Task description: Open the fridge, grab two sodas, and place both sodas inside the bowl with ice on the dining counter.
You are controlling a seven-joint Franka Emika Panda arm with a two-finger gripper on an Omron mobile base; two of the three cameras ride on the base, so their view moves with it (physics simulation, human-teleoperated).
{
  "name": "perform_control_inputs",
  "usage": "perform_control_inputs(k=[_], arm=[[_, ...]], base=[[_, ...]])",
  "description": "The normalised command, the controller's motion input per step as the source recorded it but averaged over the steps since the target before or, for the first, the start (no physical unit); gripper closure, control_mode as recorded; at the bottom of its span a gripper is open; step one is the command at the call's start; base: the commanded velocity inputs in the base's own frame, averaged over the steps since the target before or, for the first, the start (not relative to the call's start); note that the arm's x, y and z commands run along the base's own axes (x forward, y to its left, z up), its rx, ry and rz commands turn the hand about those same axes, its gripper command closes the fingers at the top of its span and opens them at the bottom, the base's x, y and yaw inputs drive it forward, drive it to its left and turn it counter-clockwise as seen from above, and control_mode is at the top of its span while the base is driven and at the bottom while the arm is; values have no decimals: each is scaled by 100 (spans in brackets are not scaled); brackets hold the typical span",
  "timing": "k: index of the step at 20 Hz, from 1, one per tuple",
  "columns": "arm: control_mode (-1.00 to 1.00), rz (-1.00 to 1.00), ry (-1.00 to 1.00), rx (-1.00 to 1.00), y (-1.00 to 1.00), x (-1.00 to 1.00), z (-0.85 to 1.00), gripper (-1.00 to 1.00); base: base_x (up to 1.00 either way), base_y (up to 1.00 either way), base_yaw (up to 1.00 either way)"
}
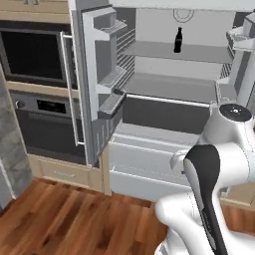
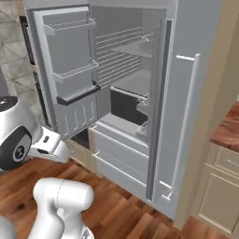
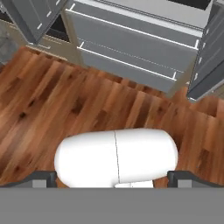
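The fridge (image 1: 164, 94) stands open — a dark bottle (image 1: 178, 40) upright on a shelf; the gripper (image 3: 114, 178) points floorward, fingers wide apart.

Floor (image 3: 65, 100) is reddish-brown wood planks w/ dark grain, running below and ahead of the gripper up to the cabinet fronts. Off to the left: two black built-in ovens (image 1: 35, 55) stacked in tan cabinetry (image 1: 64, 174), w/ a grey stone-tile wall (image 1: 10, 149) beyond. To the right, pale tan base cabinets (image 2: 219, 196) under a reddish wood bench (image 2: 228, 126).
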Motion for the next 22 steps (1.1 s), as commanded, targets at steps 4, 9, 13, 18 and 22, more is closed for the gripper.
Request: perform_control_inputs(k=[4,9,13,18,22], arm=[[100,0,0,0,0,0,0,-100],[100,0,0,0,0,0,0,-100],[100,0,0,0,0,0,0,-100],[100,0,0,0,0,0,0,-100],[100,0,0,0,0,0,0,-100]], base=[[47,33,-54],[51,36,-52],[51,36,-46],[49,40,-39],[47,38,-32]])
